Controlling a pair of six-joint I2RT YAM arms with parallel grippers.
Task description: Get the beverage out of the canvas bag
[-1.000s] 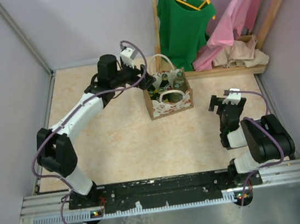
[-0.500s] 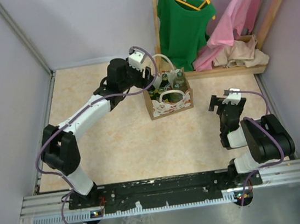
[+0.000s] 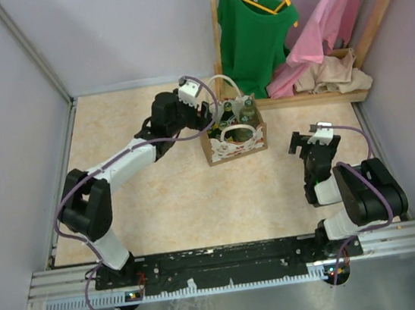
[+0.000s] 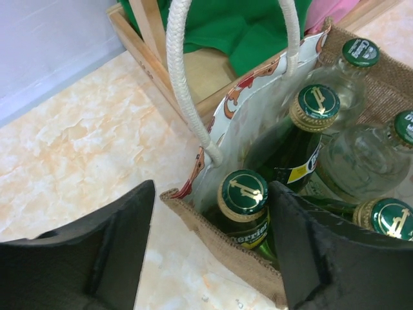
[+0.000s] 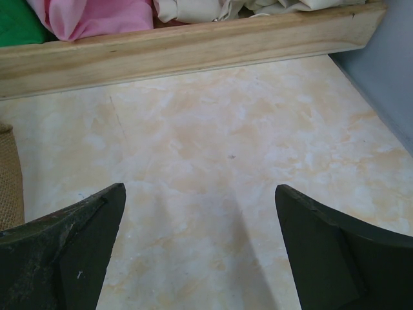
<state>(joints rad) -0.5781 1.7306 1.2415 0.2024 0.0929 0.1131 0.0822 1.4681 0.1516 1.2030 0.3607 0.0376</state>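
Note:
The canvas bag [image 3: 234,143] stands mid-table, tan with white loop handles [image 4: 181,77], and holds several bottles. My left gripper [image 3: 206,112] is at its left corner, open. In the left wrist view the left gripper [image 4: 211,194] straddles the burlap wall [image 4: 222,244]: one finger is outside the bag, the other inside beside a green beverage bottle with a green-gold cap [image 4: 243,192]. More bottles [image 4: 314,106] stand behind it. My right gripper [image 3: 306,139] hangs open right of the bag, and in its own view the right gripper [image 5: 200,194] has only tabletop between its fingers.
A wooden rack base [image 3: 315,97] runs along the back right, with a green top [image 3: 251,19] and pink cloth [image 3: 321,29] hanging over it. The same wooden beam [image 5: 193,45] lies just ahead of the right gripper. Walls close in the table on the left and right.
The left arm has shifted slightly, moving its gripper a little to the front and right at the bag's left corner. The right arm has stayed still.

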